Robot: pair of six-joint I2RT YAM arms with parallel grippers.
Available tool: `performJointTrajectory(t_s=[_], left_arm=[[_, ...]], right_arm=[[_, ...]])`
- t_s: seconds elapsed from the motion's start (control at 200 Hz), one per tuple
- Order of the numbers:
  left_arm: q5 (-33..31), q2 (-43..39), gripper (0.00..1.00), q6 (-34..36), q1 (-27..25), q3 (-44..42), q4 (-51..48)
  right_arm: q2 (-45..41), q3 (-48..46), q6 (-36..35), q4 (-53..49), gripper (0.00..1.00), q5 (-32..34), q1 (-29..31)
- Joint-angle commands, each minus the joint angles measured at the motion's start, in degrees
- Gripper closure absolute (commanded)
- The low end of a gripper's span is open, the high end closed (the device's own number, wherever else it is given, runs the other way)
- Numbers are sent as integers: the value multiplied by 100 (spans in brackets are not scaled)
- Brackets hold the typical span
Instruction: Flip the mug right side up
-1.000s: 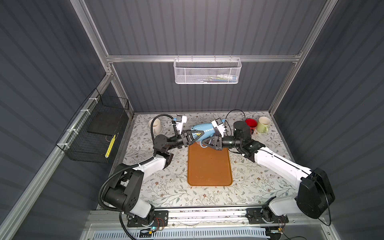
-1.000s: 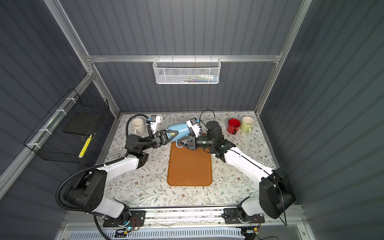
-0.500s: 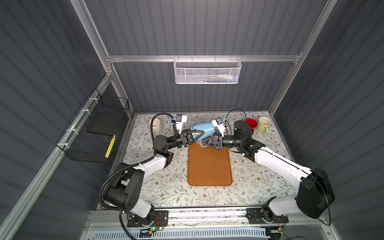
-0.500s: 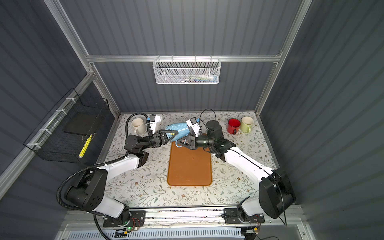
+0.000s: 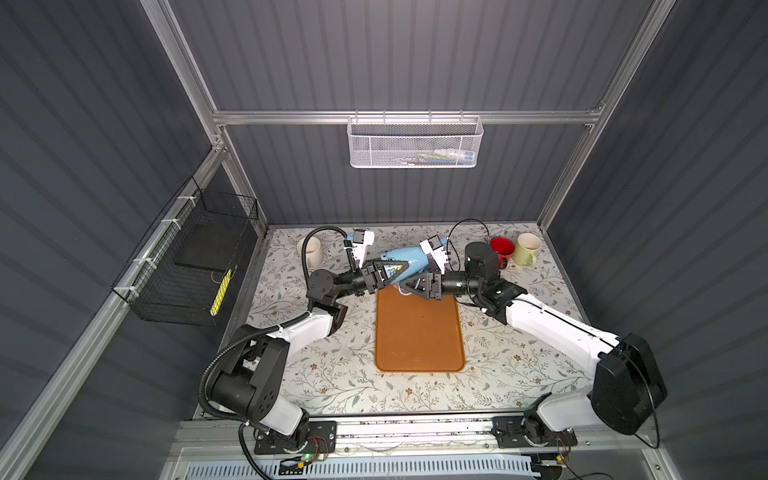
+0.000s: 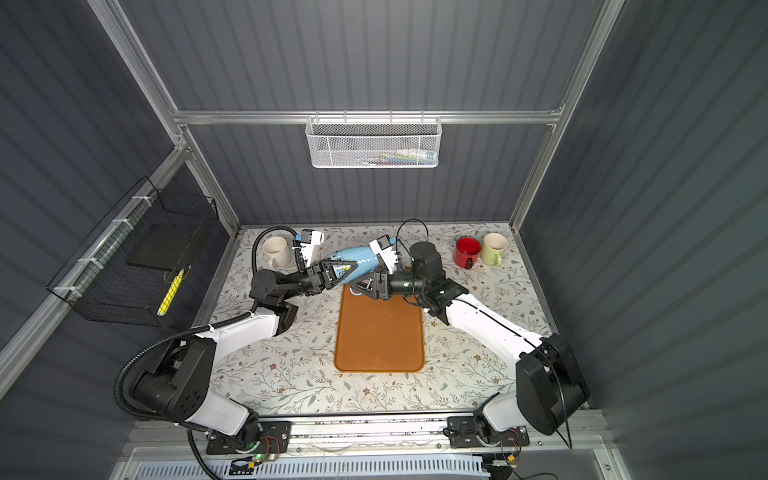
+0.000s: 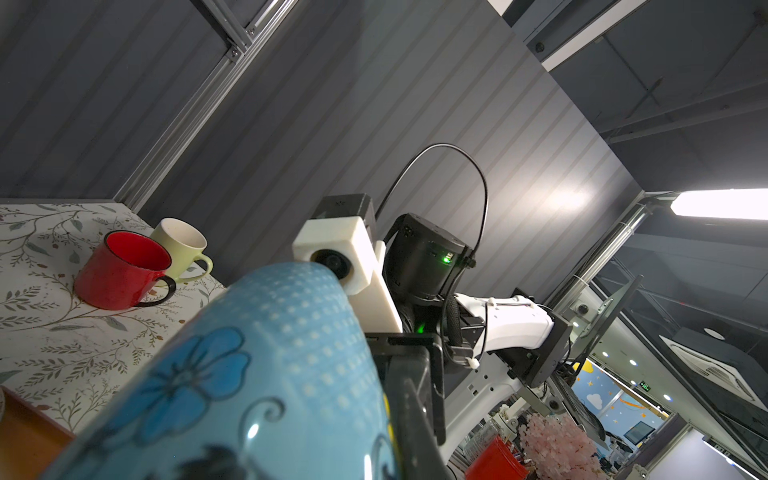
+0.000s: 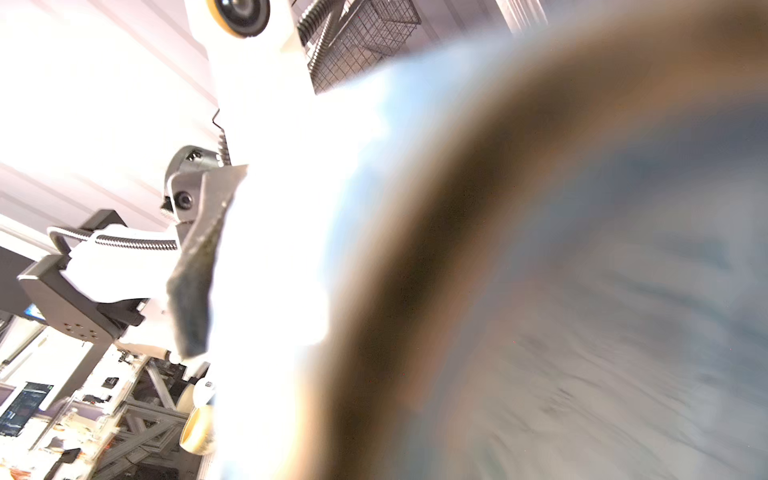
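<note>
Nothing has visibly moved: the left gripper (image 5: 397, 271) clenches the mug (image 5: 409, 258), which lies at its 2 o'clock. The mug is at 12 o'clock of the right gripper (image 5: 405, 286), whose grip is unclear.

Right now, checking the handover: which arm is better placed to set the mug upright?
Left: the left gripper is shut on the blue mug; whether the right gripper holds it is unclear.

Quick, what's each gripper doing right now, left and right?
Left gripper: closed on the blue floral mug.
Right gripper: by the mug, opening.
</note>
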Motion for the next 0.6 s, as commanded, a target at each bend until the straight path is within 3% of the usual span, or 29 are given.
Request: performJointTrajectory(t_s=[0.0, 0.29, 0.595], left_arm=[[-35, -63, 100, 75, 80, 30, 174], [-128, -431, 100, 732, 248, -65, -1019], [-716, -1197, 100, 2932, 261, 486, -5042]], right_arm=[[-57, -54, -207, -19, 50, 7, 69], [-228, -201, -454, -497, 47, 232, -45], [-337, -289, -576, -707, 46, 336, -118]])
